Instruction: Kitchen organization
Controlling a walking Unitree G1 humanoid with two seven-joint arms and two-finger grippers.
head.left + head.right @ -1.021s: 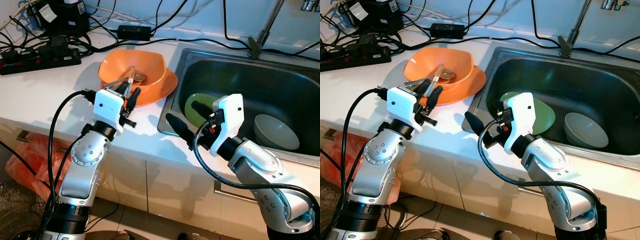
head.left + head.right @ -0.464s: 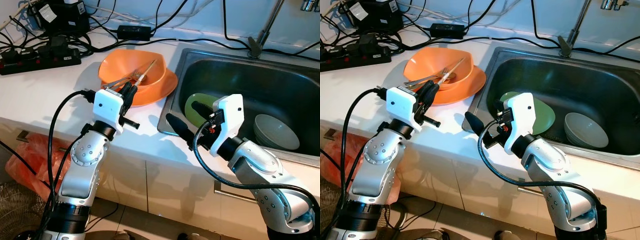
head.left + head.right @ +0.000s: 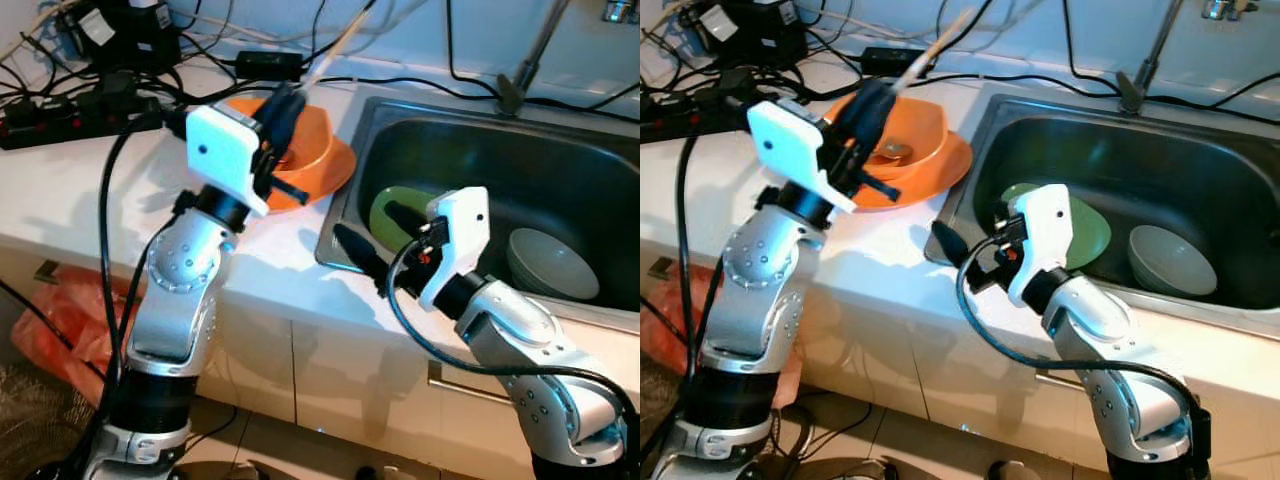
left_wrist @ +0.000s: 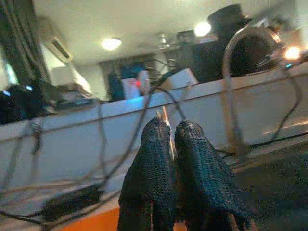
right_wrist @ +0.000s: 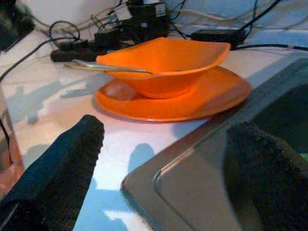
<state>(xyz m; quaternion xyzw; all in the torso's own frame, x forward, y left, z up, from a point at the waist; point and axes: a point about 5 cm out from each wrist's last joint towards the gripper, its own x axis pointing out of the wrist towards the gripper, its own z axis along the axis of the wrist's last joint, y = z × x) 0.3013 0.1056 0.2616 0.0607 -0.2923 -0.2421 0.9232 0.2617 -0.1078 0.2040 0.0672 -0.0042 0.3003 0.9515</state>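
An orange bowl (image 3: pixel 905 135) sits on an orange plate (image 3: pixel 945 165) on the white counter, left of the sink. A metal spoon (image 5: pixel 106 68) lies in the bowl with its handle over the rim. My left gripper (image 3: pixel 283 102) is raised above the bowl, shut on a pair of pale chopsticks (image 3: pixel 335 45) that point up toward the wall. In the left wrist view the chopsticks (image 4: pixel 165 119) poke out between the closed fingers (image 4: pixel 149 159). My right gripper (image 3: pixel 375 238) stands open at the sink's near-left corner, holding nothing.
The steel sink (image 3: pixel 560 170) holds a green plate (image 3: pixel 385 205) and a pale green bowl (image 3: pixel 550 262). A tap (image 3: pixel 535 55) rises at the back. Power strips and tangled black cables (image 3: pixel 90 95) crowd the back left of the counter (image 3: pixel 70 190).
My left arm has lifted up and back from the bowl, carrying the chopsticks out of it. The spoon stayed in the bowl. My right arm has not moved.
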